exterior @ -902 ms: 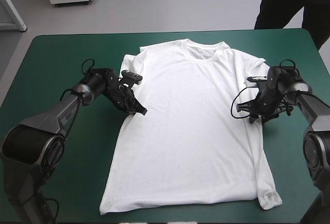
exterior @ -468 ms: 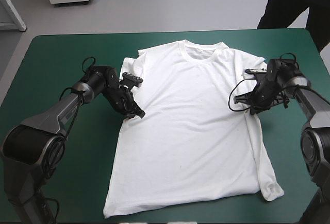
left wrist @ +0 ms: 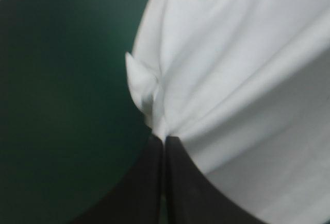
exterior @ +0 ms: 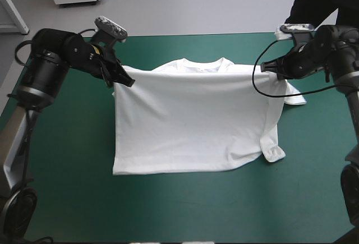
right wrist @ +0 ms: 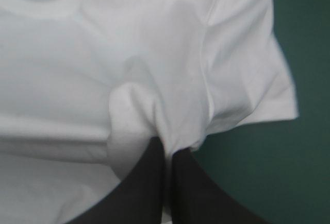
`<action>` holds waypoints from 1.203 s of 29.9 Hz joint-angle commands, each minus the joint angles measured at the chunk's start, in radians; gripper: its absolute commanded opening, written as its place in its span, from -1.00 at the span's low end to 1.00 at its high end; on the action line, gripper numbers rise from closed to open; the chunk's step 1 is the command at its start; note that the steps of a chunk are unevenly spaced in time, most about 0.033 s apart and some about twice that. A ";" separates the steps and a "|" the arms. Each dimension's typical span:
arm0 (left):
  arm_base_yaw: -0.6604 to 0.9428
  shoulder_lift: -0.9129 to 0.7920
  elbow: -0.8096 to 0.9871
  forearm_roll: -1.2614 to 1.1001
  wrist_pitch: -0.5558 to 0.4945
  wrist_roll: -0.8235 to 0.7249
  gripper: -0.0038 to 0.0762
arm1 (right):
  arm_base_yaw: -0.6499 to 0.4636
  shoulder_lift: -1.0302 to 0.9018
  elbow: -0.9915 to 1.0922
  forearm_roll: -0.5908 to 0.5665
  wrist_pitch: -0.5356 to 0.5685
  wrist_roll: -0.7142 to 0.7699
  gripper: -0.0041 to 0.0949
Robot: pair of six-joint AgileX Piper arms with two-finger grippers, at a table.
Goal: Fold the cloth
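Item under inspection: the T-shirt (exterior: 190, 126), white, short-sleeved. It lies over the far half of the desk (exterior: 61, 176), which has a teal-green cover.

Left gripper (exterior: 124, 81): black fingers pressed all but together, pinching the T-shirt's left edge. In the left wrist view a small flap of sleeve (left wrist: 138, 77) stands just ahead of the fingertips.

Right gripper (exterior: 275, 71): fingers likewise nearly closed, pinching the T-shirt's right edge, with cloth bunched at the tips.

Between the two grippers the T-shirt's upper line is pulled taut and held above the desk. The collar (exterior: 203, 64) shows just beyond that line. The T-shirt's body slopes down toward the near side, and its hem rests flat on the cover. The right sleeve (exterior: 294, 95) lies on the cover outside the right gripper. A rolled corner (exterior: 273, 153) sits at the T-shirt's near right.
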 commanded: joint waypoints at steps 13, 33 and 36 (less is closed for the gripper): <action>0.001 -0.328 -0.177 0.098 -0.062 -0.043 -0.96 | -0.010 -0.289 -0.289 0.124 -0.044 -0.010 -0.94; 0.001 -0.239 -0.177 0.282 -0.425 -0.112 -0.96 | -0.010 -0.228 -0.359 0.199 -0.275 -0.089 -0.94; 0.001 -0.186 -0.177 0.289 -0.531 -0.112 -0.96 | -0.010 -0.166 -0.383 0.214 -0.326 -0.116 -0.94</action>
